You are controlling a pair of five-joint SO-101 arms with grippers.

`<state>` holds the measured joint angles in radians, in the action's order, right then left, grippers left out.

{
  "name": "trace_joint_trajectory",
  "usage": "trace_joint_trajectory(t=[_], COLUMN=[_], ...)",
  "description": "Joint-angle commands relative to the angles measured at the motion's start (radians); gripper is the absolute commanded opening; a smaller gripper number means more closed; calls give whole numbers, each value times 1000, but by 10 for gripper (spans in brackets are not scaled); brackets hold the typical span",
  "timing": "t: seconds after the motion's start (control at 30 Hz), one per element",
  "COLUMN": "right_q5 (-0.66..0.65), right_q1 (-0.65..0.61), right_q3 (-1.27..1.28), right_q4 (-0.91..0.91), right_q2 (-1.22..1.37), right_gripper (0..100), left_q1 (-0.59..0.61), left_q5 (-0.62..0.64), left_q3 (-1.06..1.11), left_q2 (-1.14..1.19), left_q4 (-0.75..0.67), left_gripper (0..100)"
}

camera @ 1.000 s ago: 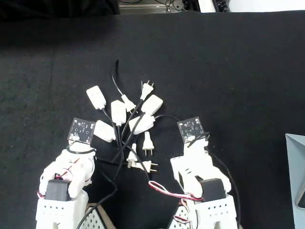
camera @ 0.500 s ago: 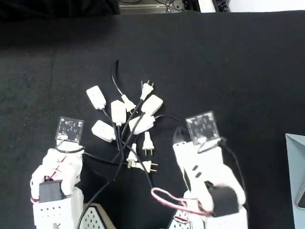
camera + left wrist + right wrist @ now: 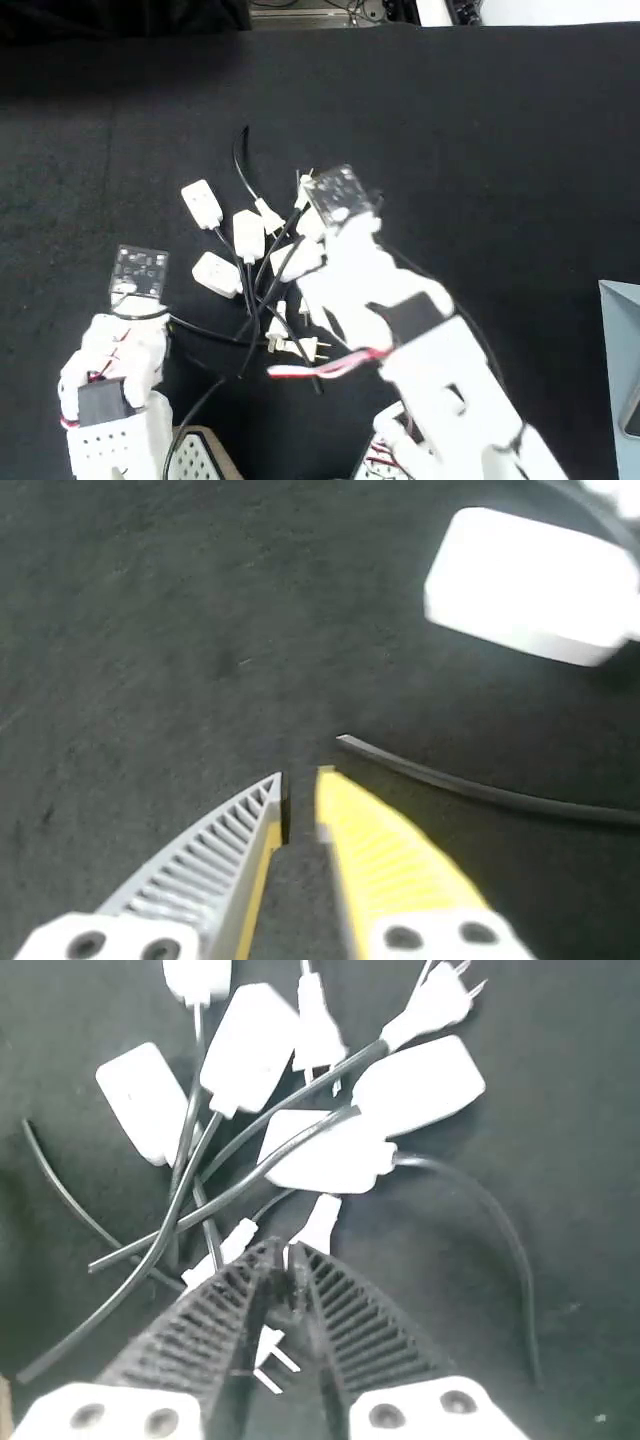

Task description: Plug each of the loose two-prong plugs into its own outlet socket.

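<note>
Left gripper: jaws slightly open, empty, low over black cloth, near a white socket.
Right gripper: jaws closed, empty, just above a plug.
Plugs, sockets: heaped mid-table (tangled in black cords).

Right arm a blur, swallowing half an outlet socket (the rest lost underneath), white socket near the left wrist fuzzy

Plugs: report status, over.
Left gripper slightly open, empty, near one socket. Right gripper shut, empty, above the plugs. None plugged in. Black cords tangled across them.
</note>
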<state>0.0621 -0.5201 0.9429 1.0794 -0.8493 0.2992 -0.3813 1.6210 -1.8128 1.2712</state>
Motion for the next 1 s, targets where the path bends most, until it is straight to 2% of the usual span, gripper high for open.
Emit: trace_joint_trajectory(t=[0.0,0.1,0.37,0.67,0.83,0.97], right_q5=[37,72,75,77,77,75], right_q1=[-43,-57,-58,-173,-169,-104], right_q3=[-93,-142,-291,-323,-320,-325], right_q4=[-29,-28,-29,-29,-29,-28], right_q2=[191,349,667,745,792,843], right_gripper=[70,142,145,145,145,145], left_q1=[91,107,108,108,108,108], left_q5=[80,106,106,106,106,106], left_q3=[-10,-18,-16,-16,-15,-15], left_q2=[-5,-5,-5,-6,-6,-6], left_q4=[-3,-3,-3,-3,-3,-3], left_gripper=[252,258,256,256,256,256])
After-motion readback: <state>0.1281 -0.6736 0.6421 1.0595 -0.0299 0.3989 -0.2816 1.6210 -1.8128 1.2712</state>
